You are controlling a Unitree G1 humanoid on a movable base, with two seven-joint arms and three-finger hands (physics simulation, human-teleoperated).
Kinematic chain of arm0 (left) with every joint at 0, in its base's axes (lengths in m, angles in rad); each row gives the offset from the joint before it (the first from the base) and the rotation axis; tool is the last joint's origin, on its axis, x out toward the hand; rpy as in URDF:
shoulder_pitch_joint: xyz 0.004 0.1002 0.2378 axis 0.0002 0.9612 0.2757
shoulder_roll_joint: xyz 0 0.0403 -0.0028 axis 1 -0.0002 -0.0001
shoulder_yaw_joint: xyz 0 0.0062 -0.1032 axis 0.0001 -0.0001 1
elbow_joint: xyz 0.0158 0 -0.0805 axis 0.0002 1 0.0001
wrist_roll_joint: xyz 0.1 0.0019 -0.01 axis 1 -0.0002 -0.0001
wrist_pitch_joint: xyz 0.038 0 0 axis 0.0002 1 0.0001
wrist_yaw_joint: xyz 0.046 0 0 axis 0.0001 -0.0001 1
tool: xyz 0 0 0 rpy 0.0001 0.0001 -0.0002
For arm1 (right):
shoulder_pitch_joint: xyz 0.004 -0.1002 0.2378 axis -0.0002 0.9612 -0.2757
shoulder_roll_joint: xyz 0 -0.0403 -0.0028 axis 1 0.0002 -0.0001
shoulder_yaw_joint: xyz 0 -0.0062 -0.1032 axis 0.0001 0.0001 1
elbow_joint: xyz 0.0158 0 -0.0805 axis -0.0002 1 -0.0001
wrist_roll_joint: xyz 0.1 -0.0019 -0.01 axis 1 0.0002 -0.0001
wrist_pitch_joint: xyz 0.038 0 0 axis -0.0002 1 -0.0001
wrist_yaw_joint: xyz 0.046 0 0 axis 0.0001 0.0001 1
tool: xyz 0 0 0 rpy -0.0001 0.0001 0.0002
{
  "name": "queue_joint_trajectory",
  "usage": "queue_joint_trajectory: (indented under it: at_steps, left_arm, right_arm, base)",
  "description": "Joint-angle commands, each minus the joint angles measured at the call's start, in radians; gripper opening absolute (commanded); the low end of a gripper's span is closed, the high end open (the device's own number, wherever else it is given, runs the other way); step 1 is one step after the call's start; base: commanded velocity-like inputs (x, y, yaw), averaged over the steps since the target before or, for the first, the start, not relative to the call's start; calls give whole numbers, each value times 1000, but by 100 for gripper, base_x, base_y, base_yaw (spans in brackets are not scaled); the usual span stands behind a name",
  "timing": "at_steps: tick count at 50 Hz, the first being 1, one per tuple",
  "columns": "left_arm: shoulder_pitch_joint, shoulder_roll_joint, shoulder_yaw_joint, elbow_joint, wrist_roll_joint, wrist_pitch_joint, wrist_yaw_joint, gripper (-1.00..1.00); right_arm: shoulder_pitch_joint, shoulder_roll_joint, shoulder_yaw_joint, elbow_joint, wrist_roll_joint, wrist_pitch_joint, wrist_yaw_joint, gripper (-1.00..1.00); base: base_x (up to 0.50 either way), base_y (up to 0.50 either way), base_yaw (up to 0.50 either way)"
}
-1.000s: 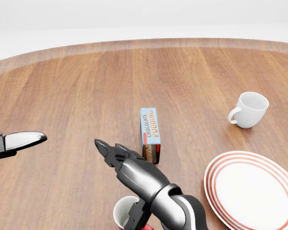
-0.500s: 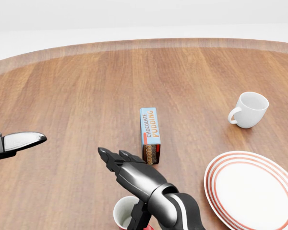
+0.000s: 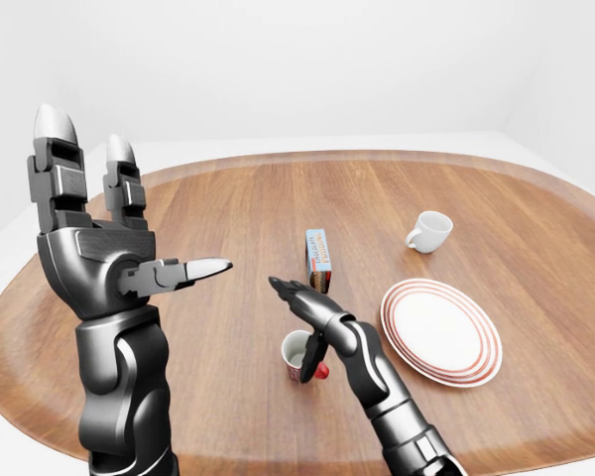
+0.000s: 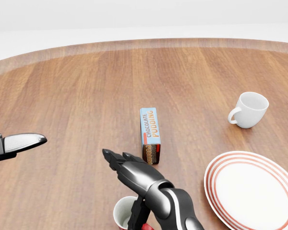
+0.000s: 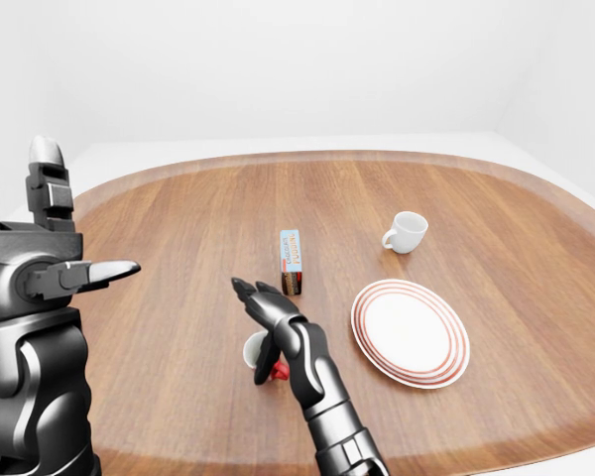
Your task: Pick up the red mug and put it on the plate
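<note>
fingers of the right hand (image 3: 312, 322) are spread above the red mug (image 3: 299, 355), not closed on it; one finger reaches down at the rim and could tip the mug. left hand (image 3: 99, 248) is raised, open, empty. further away, the pudding box (image 3: 318, 260) stands close enough to be knocked, and the plate (image 3: 440, 329) waits right.

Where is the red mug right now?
In the left-eye view the red mug stands on the table low of centre, under the right hand, left of the plate, below the pudding box.
</note>
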State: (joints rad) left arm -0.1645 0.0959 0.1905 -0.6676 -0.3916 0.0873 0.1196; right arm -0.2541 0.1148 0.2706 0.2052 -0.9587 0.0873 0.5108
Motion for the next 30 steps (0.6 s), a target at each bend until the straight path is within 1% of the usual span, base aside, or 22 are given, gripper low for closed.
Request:
queue_joint_trajectory:
  at_steps: [1,7,22,26,30]
  left_arm:
    - [4,-1,0,-2,-1,0,-1,95]
    - [2,0,1,2,-1,0,0,95]
    - [-5,4,8,6,-9,0,5,95]
    - [-1,2,2,5,-7,0,4,95]
    - [-9,4,5,-11,-16,0,13,95]
  right_arm:
    - [-55,12,-20,137,8,0,-96,100]
    - [-63,23,-14,194,9,0,-161,100]
    - [-62,44,3,264,-4,0,-183,100]
    - [-73,47,0,303,0,0,-198,100]
    - [-88,51,-4,398,12,0,-237,100]
  base:
    - [0,0,0]
    - [0,0,0]
    - [0,0,0]
    - [0,0,0]
    - [0,0,0]
